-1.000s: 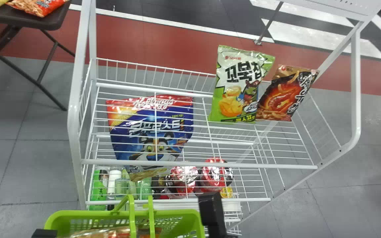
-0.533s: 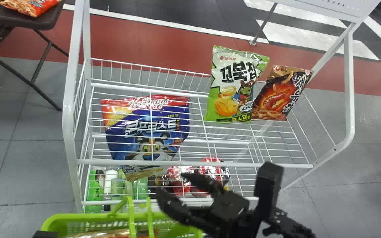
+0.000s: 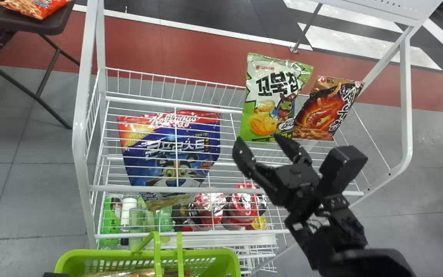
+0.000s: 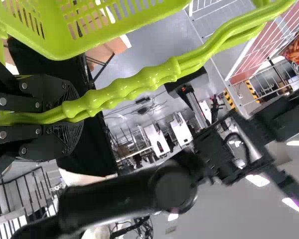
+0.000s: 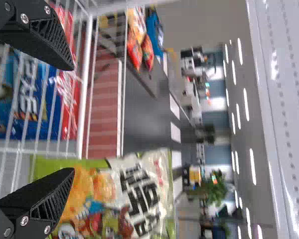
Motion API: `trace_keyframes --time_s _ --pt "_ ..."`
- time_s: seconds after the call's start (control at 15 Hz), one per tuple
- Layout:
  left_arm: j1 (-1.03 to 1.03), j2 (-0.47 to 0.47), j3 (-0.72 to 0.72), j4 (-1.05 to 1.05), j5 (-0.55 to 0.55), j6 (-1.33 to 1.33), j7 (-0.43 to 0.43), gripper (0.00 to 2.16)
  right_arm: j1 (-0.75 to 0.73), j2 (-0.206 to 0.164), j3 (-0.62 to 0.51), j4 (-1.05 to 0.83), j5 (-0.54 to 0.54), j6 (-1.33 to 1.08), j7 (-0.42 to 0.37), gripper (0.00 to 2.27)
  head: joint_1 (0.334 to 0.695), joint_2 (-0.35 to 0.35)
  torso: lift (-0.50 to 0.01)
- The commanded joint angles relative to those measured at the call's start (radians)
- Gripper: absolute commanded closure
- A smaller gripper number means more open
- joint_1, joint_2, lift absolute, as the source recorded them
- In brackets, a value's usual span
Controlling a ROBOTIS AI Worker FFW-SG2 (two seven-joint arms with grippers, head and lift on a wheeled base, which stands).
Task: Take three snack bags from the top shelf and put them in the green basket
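Green-and-white snack bag (image 3: pixel 267 94): glossy, crinkled film. White wire shelf (image 3: pixel 225 190): smooth, painted-looking metal. Lime-green openwork basket (image 3: pixel 206 252): smooth, shiny plastic.

Shop-like indoor space, white wire shelving (image 3: pixel 225 190), snack bags (image 3: pixel 269 96), tiled floor (image 3: pixel 33 192), ceiling lights (image 5: pixel 252 167)

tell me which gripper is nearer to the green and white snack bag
Right. The right gripper is open by the lower edge of the snack bag; the left gripper is farther off, shut on the basket handle.
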Motion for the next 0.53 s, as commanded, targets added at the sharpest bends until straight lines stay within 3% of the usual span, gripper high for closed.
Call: trace_keyframes --time_s 0.0,0.2,0.47 --pt "-0.001 0.001 0.001 0.001 -0.003 0.002 0.002 1.49 -0.112 0.0 -0.033 0.124 0.01 -0.038 -0.023 0.11 0.695 -0.35 -0.031" --pt "-0.012 0.001 0.001 0.008 -0.006 0.002 0.002 1.49 -0.218 -0.002 -0.071 0.23 0.052 -0.05 -0.064 0.11 0.695 -0.35 -0.031" --pt "-0.022 0.003 0.007 0.011 -0.005 0.023 0.002 1.49 -0.373 -0.018 -0.098 0.386 0.126 -0.032 -0.046 0.12 0.695 -0.35 -0.031"
